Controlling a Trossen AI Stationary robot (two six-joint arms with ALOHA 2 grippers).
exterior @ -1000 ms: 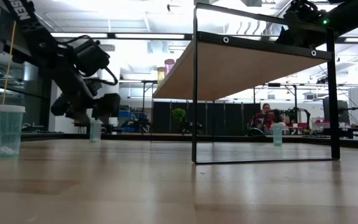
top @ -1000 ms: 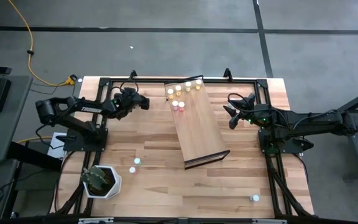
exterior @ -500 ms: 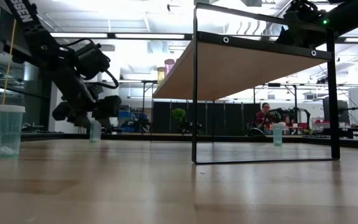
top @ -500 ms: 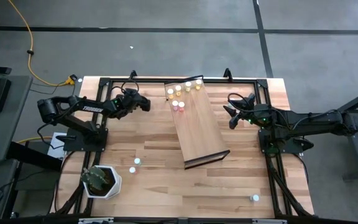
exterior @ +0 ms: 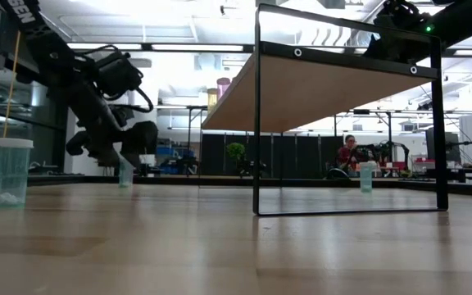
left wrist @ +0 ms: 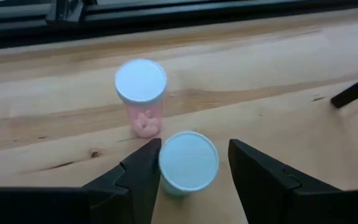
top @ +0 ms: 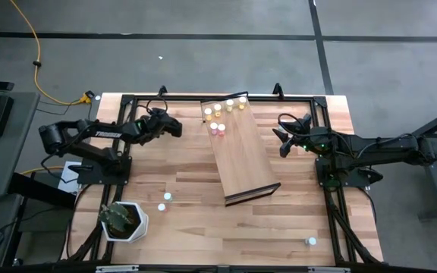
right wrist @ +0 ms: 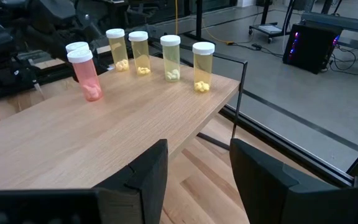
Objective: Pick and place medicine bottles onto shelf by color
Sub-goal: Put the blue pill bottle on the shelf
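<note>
The left gripper [left wrist: 188, 163] straddles a small teal-bodied medicine bottle with a white cap [left wrist: 188, 162] on the light butcher-block counter [left wrist: 278, 81] near its far left corner, one finger touching the cap, the other apart; no firm grip shows. A pink white-capped bottle [left wrist: 142, 93] stands just beside it, so an off-centre closure could tip either bottle. The right gripper [right wrist: 197, 174] waits open beside the tilted light-wood shelf [right wrist: 104, 137], where the yellow and pink bottles stand.
</note>
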